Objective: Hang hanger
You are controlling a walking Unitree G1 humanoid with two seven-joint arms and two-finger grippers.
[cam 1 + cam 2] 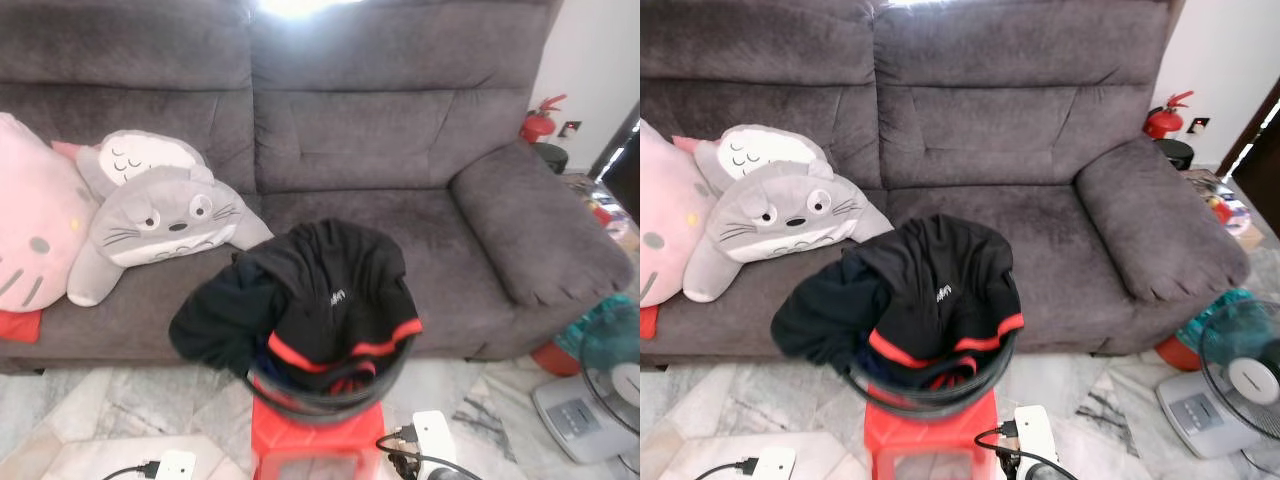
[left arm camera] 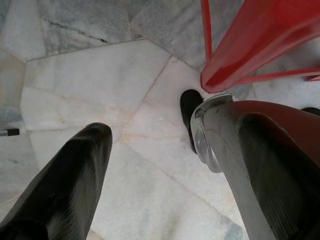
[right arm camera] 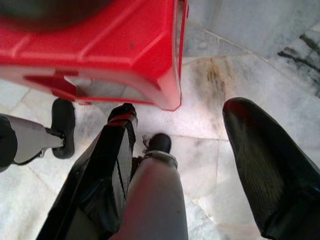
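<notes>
Black red-trimmed garment [image 1: 320,300] fills round dark basket [image 1: 300,398] atop red plastic stool [image 1: 318,440]; my left gripper [image 2: 170,180] and right gripper [image 3: 195,170] hang spread beside the stool.

A wide grey fabric sofa [image 1: 400,150] spans the room, bright light glaring above its backrest. The floor [image 1: 120,410] is pale marble with grey veins. A white wall [image 1: 600,50] stands at the right, a red fire extinguisher [image 1: 541,120] at its foot.
</notes>
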